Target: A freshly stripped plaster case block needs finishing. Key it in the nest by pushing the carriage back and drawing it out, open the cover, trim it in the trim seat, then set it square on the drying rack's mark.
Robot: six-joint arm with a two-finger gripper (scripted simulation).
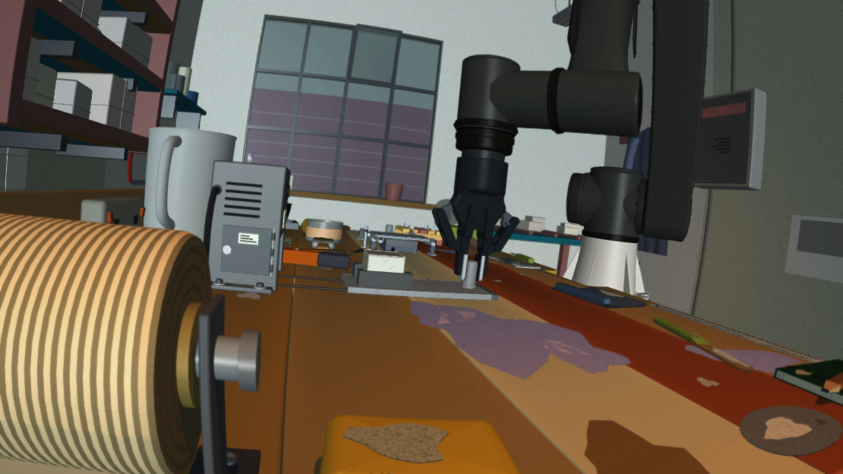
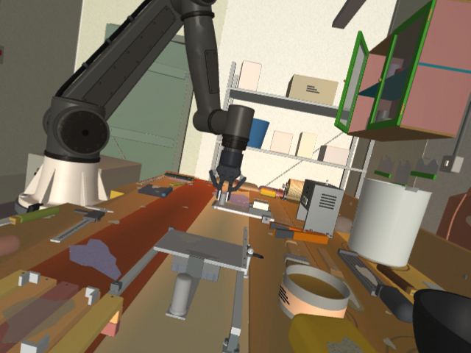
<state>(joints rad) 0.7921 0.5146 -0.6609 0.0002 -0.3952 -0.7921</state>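
In the middle of the bench a flat grey plate [image 1: 421, 287] [image 2: 237, 208] carries the nest. The cream plaster block [image 1: 384, 261] [image 2: 261, 205] sits in the dark carriage [image 1: 380, 279] at the plate's end nearer the grey power unit. At the plate's other end stands a short grey knob [image 1: 470, 275] [image 2: 223, 197], where my gripper [image 1: 471, 266] [image 2: 224, 195] points straight down and grips it. A covered station, a grey plate [image 2: 205, 248] with a side latch [image 2: 254, 255], stands further along the bench. A wooden rack [image 2: 57, 300] lies at the bench end.
A large white mug [image 1: 180, 177] [image 2: 386, 222] stands beside the grey power unit [image 1: 247, 227] [image 2: 319, 211]. A striped roll [image 1: 94, 342], an orange tool [image 2: 300, 234], a round tin [image 2: 315, 290] and a brush [image 1: 701, 344] lie around. Purple patches [image 1: 513, 339] mark the bench.
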